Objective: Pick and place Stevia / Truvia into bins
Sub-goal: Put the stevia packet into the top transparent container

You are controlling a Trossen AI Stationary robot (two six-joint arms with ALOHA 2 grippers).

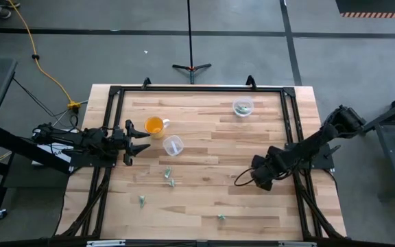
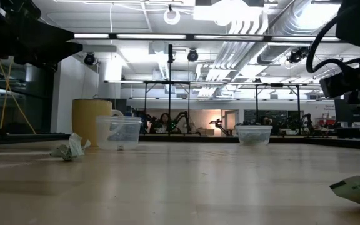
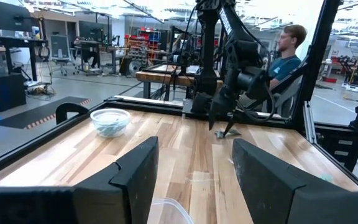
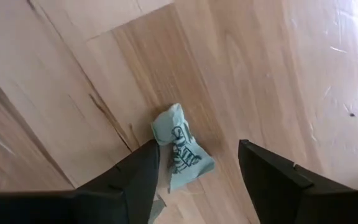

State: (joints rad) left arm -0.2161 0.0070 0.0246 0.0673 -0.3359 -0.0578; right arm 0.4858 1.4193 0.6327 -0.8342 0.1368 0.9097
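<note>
One green-and-white packet [image 4: 180,149] lies crumpled on the wood between my right gripper's [image 4: 197,186] open fingers. This gripper [image 1: 242,180] hangs low over the table's right half. More packets lie at the near left [image 1: 168,171], [image 1: 142,200] and near edge [image 1: 221,217]. One clear cup [image 1: 173,145] stands left of centre, next to the orange cup [image 1: 155,125]. The other clear cup [image 1: 243,107], with packets inside, stands at the far side. My left gripper [image 1: 139,140] is open, level, just left of the nearer clear cup, whose rim [image 3: 166,208] shows below its fingers. My right gripper comes from above, pointing down, with one finger [image 4: 138,180] right beside the packet's edge [image 4: 161,146]. I cannot tell whether that finger touches the packet. The packet lies on the table.
A black frame [image 1: 197,89] runs round the tabletop. The middle of the table between the two arms is bare wood. In the left wrist view a person [image 3: 288,53] sits beyond the table's right side, behind my right arm [image 3: 235,81].
</note>
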